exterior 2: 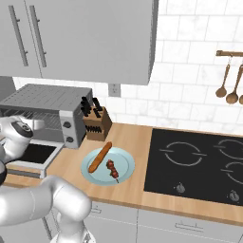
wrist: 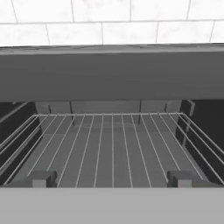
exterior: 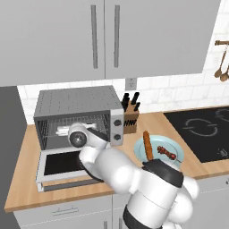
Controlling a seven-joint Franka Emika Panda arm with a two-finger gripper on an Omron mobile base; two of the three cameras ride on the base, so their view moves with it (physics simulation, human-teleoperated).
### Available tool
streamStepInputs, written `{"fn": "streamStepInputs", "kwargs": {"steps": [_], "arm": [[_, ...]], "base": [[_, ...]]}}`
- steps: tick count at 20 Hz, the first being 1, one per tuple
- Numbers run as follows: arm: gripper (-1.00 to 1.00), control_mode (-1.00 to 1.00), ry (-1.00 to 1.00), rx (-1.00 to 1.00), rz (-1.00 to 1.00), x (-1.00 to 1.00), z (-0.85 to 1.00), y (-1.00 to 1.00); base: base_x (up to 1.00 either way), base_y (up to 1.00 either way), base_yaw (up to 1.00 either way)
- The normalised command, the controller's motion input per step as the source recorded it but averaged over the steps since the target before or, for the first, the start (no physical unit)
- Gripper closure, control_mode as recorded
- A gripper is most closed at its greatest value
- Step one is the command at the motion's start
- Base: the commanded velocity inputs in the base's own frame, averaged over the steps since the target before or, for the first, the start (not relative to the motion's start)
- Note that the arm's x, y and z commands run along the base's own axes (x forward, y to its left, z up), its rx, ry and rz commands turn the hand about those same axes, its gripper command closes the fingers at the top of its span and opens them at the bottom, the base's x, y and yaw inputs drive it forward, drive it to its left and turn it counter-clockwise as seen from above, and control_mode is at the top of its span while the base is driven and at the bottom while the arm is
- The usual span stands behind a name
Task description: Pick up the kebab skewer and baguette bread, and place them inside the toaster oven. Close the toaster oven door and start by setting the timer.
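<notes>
Well, our gripper stood wide open and empty at the toaster oven, while the stiff, light baguette bread, lower middle, looked easiest grabbed mid-loaf.

Evenly lit, bright and flat, with no single light source to be picked out. Soft shading only: a faint shadow under the cabinets on the tiles, darker inside the oven. No glare on the hob (matte black throughout). Slightly soft and low in resolution, with jagged edges on the rack wires. No edge distortion, no motion blur.
</notes>
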Motion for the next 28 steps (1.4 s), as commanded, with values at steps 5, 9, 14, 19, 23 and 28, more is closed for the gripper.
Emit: {"fn": "streamStepInputs", "kwargs": {"steps": [5,9,14,19,23,28], "arm": [[-1.00,-1.00,0.00,0.00,0.00,0.27,-0.05,0.06],[-1.00,-1.00,0.03,0.00,0.00,0.16,0.00,0.10],[-1.00,-1.00,0.03,0.00,0.00,0.12,0.00,0.03],[-1.00,-1.00,0.08,0.00,0.00,0.02,0.00,0.00],[-1.00,-1.00,0.07,0.00,0.00,0.04,0.00,0.00],[-1.00,-1.00,0.02,0.00,0.00,0.20,0.00,0.00]], "base": [[0.00,0.00,0.00],[0.00,0.00,0.00],[0.00,0.00,0.00],[0.00,0.00,0.00],[0.00,0.00,0.00],[0.00,0.00,0.00]]}}
